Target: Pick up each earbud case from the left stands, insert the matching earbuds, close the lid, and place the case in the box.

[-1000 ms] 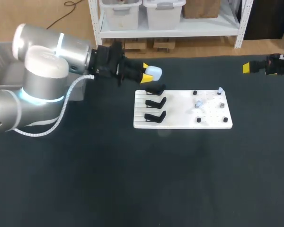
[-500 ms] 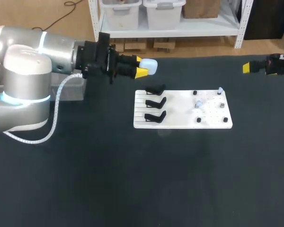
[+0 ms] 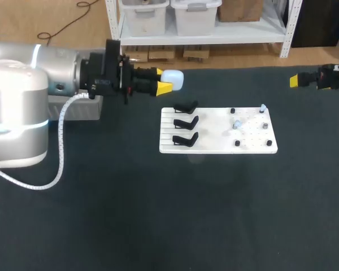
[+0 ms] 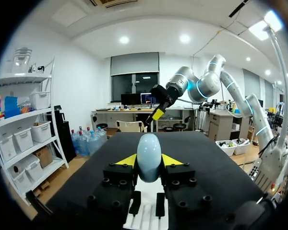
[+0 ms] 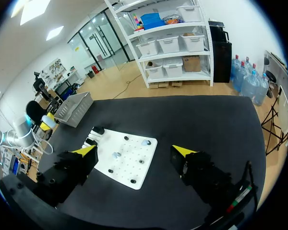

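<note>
Grip is the point here: the left pincer (image 3: 163, 79) is clamped on the pale blue earbud case (image 3: 173, 79) from two sides. Its yellow tips sit low on the case, so the rounded end sticks out ahead of them. In the left wrist view the case looks like a smooth egg, so its lid is probably closed, though no seam is visible. It is held in the air near the bench's far edge, behind the left end of the white board (image 3: 214, 148), clear of the three black stands (image 3: 185, 122). Lifted that high, it should not snag on them. The grey box (image 3: 79, 110) at the bench's left edge is likely where it goes once its earbuds are in. The right pincer (image 5: 133, 151) hangs wide open and empty at the far right corner, well apart, probably to leave the left arm room.
</note>
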You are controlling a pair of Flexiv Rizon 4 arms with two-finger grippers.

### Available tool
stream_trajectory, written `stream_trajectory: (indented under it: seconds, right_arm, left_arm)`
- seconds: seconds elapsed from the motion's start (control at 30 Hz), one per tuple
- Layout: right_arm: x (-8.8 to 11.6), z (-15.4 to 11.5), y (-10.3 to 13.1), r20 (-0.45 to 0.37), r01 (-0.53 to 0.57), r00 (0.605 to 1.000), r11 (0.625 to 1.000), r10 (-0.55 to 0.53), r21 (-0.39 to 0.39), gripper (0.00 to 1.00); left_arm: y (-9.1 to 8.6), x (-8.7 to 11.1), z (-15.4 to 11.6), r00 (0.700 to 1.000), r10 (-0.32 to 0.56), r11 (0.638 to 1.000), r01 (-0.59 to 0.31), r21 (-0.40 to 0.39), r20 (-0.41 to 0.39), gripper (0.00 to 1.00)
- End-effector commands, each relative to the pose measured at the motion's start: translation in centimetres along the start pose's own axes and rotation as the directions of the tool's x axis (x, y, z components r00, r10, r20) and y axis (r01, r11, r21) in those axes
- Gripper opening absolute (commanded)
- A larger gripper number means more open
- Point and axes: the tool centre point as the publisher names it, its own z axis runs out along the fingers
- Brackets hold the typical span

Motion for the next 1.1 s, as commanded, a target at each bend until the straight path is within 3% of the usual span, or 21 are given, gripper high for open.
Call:
stream_trajectory:
  seconds: [0.03, 0.6, 0.77, 1.1]
  right_arm:
    - [0.0, 0.0, 0.0, 0.000, 0.000, 1.000, 1.000, 0.000, 0.001, 1.00]
    - [0.0, 0.0, 0.0, 0.000, 0.000, 1.000, 1.000, 0.000, 0.001, 1.00]
    - [0.0, 0.0, 0.0, 0.000, 0.000, 1.000, 1.000, 0.000, 0.001, 1.00]
    - [1.4, -0.6, 4.4, -0.028, 0.080, 0.996, 0.996, -0.081, -0.027, 1.00]
  left_arm:
    - [-0.1, 0.0, -0.3, 1.000, 0.000, 1.000, 0.000, 0.004, -0.002, 0.00]
    - [-0.1, 0.0, -0.3, 1.000, 0.000, 1.000, 0.000, 0.004, -0.002, 0.00]
    - [-0.6, -0.2, 0.1, 0.999, 0.007, 1.000, -0.007, 0.008, 0.042, 0.00]
    - [-1.1, -0.1, 0.6, 0.997, 0.014, 1.000, -0.016, 0.020, 0.069, 0.00]
